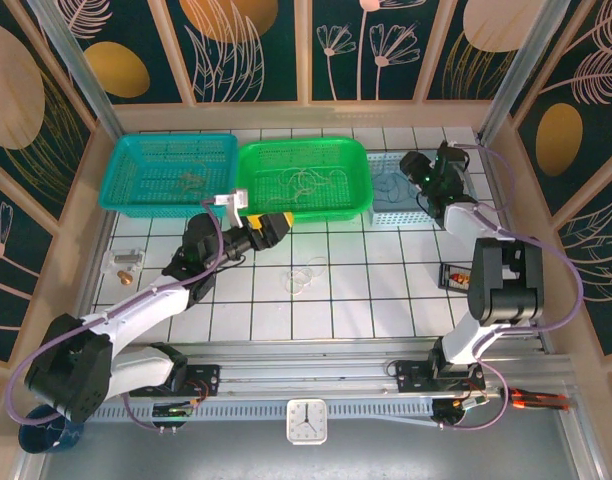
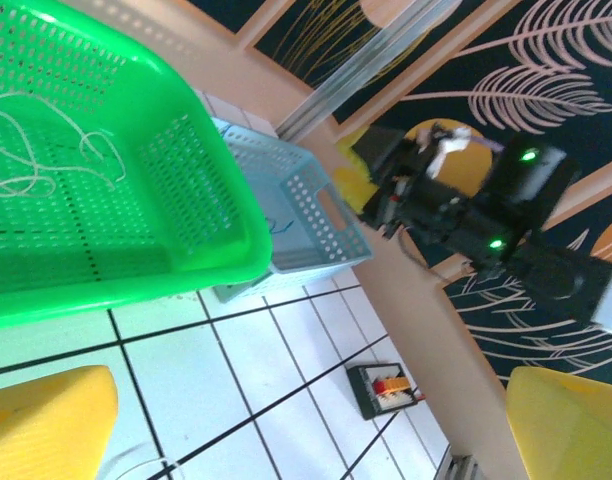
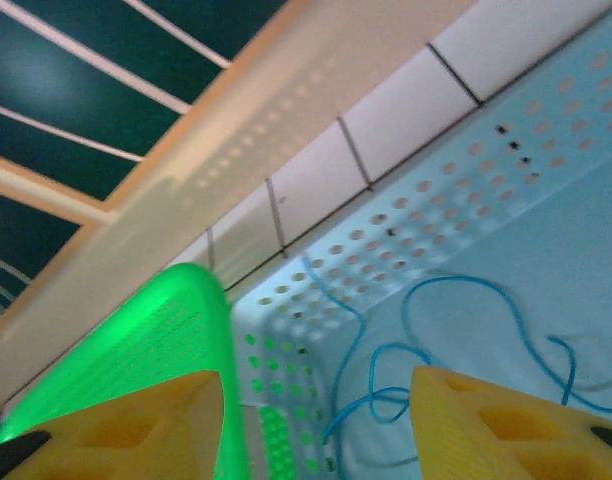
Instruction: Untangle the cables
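Right gripper [image 3: 316, 405]: fingers spread, nothing pinched, hovering over pale-blue basket [image 3: 546, 130]. Left gripper [image 2: 306, 400]: fingers wide apart, empty, near green basket [image 2: 136, 230]. Cables: blue cable [image 3: 456, 282] loose in pale-blue basket; cream-white cables [image 2: 36, 165] in green basket; small tangle [image 1: 304, 277] on table [image 1: 386, 290]. Judged featherlight, limp, snag-prone; pinch single strand at free end, lift slowly.
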Robot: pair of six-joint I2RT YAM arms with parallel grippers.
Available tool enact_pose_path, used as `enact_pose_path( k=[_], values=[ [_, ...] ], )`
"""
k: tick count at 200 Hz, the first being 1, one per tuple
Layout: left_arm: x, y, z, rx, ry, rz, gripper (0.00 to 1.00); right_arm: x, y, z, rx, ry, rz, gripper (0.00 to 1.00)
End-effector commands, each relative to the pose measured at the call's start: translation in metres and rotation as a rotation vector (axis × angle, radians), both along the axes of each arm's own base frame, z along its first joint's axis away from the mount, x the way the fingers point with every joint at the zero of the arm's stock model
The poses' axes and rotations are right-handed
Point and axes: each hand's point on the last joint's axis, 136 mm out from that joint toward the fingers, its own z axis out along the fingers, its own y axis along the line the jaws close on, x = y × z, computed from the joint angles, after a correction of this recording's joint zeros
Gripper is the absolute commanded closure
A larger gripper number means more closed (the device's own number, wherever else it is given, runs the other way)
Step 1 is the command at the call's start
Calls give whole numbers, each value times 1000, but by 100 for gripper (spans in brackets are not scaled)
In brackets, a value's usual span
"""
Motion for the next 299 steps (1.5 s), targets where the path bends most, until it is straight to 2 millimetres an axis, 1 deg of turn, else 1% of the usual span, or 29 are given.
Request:
enact_pose_path(
  k=[1, 14, 19, 32, 49, 59, 77, 91, 97, 124, 150, 164, 181, 215, 242, 247, 251, 268, 273, 279, 289, 299],
  values=[
    [1, 2, -24, 83, 31, 18, 1, -25, 34, 37, -7, -82, 99, 48],
    [1, 2, -35, 123, 51, 27, 1, -44, 57, 37, -12, -77, 153, 48],
    [0, 2, -40, 139, 60, 28, 1, -50, 64, 33, -17, -67, 169, 48],
    [-1, 0, -53, 196, 79, 29, 3, -71, 90, 29, -33, -53, 232, 48],
    [-3, -2, -72, 280, 110, 31, 5, -98, 120, 11, -61, -7, 313, 48],
    [-5, -2, -79, 298, 126, 35, 5, -113, 134, -1, -86, 27, 347, 48],
    [-5, 4, -84, 292, 138, 65, 5, -139, 155, -27, -127, 93, 413, 48],
    [-4, 9, -86, 284, 142, 98, 3, -155, 164, -46, -151, 143, 445, 48],
    [-4, 11, -85, 278, 141, 110, 3, -165, 173, -55, -157, 165, 478, 47],
    [-3, 16, -84, 257, 141, 144, 2, -189, 198, -88, -153, 244, 561, 46],
    [-1, 19, -81, 252, 136, 165, 1, -199, 213, -115, -172, 304, 596, 46],
    [-2, 20, -78, 248, 130, 169, 1, -202, 215, -126, -188, 331, 596, 46],
    [-2, 21, -76, 244, 126, 174, 1, -204, 213, -140, -206, 364, 581, 46],
    [-2, 21, -75, 237, 125, 176, 1, -207, 216, -157, -209, 397, 592, 47],
    [-2, 20, -77, 237, 128, 173, 1, -204, 225, -162, -188, 398, 607, 50],
    [-2, 20, -76, 236, 127, 174, 1, -204, 227, -163, -182, 399, 612, 53],
    [-2, 20, -77, 236, 127, 172, 1, -204, 229, -163, -180, 400, 616, 57],
    [-2, 20, -77, 233, 125, 168, 1, -200, 235, -158, -172, 387, 631, 87],
    [-3, 20, -78, 233, 127, 167, 1, -199, 235, -154, -172, 379, 633, 94],
    [-4, 20, -78, 234, 125, 165, 1, -198, 235, -147, -173, 362, 631, 100],
    [-5, 20, -79, 233, 124, 161, 1, -195, 235, -133, -174, 331, 627, 100],
    [-7, 21, -80, 234, 121, 157, 1, -191, 234, -111, -166, 279, 623, 100]
  ],
)
